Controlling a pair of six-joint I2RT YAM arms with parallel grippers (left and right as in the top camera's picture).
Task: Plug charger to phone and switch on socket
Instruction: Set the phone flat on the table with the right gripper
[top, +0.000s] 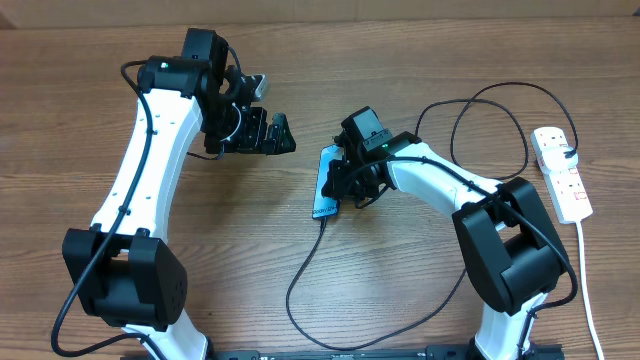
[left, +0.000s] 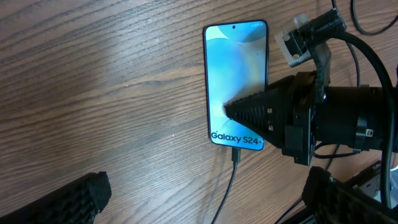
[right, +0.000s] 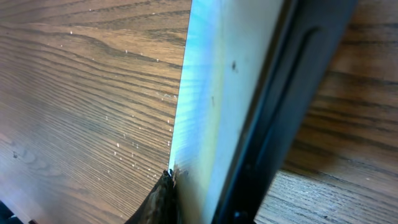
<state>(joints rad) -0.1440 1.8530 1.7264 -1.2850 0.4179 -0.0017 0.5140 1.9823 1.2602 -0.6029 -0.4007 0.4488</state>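
My right pincer (top: 345, 183) holds the phone (left: 236, 81) low over the table; it is nearly closed; whether it is starting to open, I cannot tell. The charger (left: 236, 155) looks plugged in just beside my fingertip (left: 231, 111), so dragging the phone as I lift could loosen it; the socket (top: 562, 172) lies well apart to my right

Slim rectangular teal-screened smartphone (top: 326, 185) is held tilted at ctr of the brown wooden table (top: 80, 90), btwn the two arms. Over its right edge sits the right gripper (top: 347, 184), one finger (left: 249, 112) across the screen; the left gripper (top: 268, 135) hangs to the left, apart. Thin black charger cable (top: 290, 290) meets the phone's near end w/ its plug tip (left: 236, 154), loops toward the robot, then runs right & far. White power strip w/ red switches (top: 562, 172) lies far right, well apart.
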